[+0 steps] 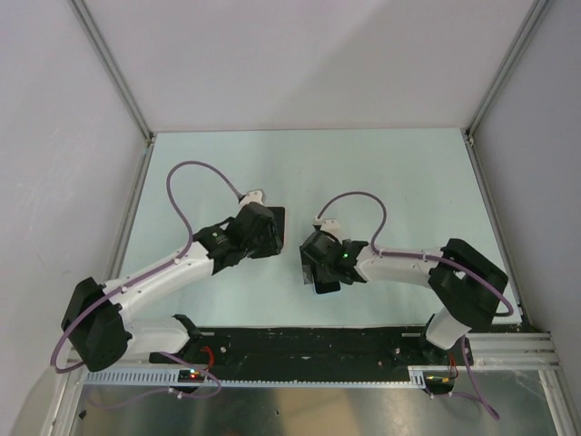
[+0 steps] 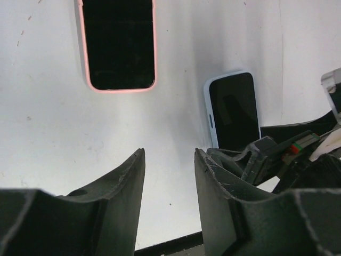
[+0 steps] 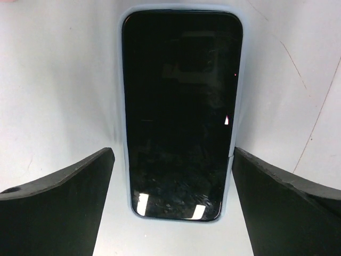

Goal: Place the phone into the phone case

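Nearest me, at the bottom of the overhead frame, the two arms reach up over the pale desk [image 1: 408, 182] toward mid-frame. The left pincer [image 2: 169, 152] is released. Its dark fingers stand apart at the bottom of its own view with only bare desk between them, grasping nothing. The right pincer [image 3: 170, 152] is released too, its fingers spread wide to either side of the phone [image 3: 181, 106]. The right finger looks to be at the phone's edge, and the left one is clear of it. The phone lies flat, screen up, seated in the pale blue phone case [image 2: 207, 101], whose rim shows round the glass. In the left wrist view it sits right of centre, its lower end hidden behind the right pincer. Farther off, upper left in that view, lies a pink-edged piece [image 2: 117, 42] with a dark face, well apart from the phone. I cannot tell whether it is a handset or an empty shell.
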Robot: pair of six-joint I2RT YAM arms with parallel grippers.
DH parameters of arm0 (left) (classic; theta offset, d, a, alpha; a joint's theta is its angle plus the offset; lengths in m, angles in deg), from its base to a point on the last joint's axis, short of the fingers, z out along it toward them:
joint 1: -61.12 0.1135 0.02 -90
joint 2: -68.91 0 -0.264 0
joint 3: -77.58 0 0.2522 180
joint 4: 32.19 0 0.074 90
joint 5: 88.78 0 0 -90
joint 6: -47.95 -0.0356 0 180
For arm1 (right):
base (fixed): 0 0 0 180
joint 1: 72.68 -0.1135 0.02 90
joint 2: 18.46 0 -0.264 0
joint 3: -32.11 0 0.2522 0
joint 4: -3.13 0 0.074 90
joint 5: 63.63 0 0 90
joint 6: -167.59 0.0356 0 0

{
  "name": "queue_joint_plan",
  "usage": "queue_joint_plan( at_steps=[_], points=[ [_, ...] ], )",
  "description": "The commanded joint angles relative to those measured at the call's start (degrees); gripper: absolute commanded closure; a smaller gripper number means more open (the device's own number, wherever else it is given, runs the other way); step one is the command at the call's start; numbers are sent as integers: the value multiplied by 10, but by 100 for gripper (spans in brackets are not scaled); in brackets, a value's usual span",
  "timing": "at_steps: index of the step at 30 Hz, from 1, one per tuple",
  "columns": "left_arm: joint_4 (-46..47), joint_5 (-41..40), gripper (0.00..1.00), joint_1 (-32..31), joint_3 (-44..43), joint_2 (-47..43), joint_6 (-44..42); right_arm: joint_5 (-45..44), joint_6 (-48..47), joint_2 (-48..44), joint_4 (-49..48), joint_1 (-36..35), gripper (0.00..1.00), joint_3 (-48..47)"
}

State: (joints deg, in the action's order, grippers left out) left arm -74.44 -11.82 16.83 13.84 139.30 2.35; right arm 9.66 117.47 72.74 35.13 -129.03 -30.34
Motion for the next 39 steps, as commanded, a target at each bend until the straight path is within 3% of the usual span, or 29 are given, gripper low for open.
queue_joint_plan(
  at_steps=[1,5,10,12,24,28,34,39],
  points=[
    [3,5,53,11,5,-28,-24,-62,13,49,59,-20,5,-59],
    [3,8,53,19,10,-41,-27,-90,27,98,123,-25,15,-106],
    [3,16,53,38,21,-65,-35,-83,17,123,130,-2,57,-148],
    [3,20,53,47,25,-73,-38,-64,2,130,112,27,69,-165],
    [4,30,53,67,36,-88,-42,-25,-22,282,143,120,74,-386],
    [4,32,53,68,39,-91,-42,-29,-12,288,153,119,68,-392],
    [11,38,52,68,42,-86,-41,2,-9,266,114,126,22,-357],
    [12,35,50,68,39,-87,-41,31,-33,213,69,129,2,-341]
  ],
)
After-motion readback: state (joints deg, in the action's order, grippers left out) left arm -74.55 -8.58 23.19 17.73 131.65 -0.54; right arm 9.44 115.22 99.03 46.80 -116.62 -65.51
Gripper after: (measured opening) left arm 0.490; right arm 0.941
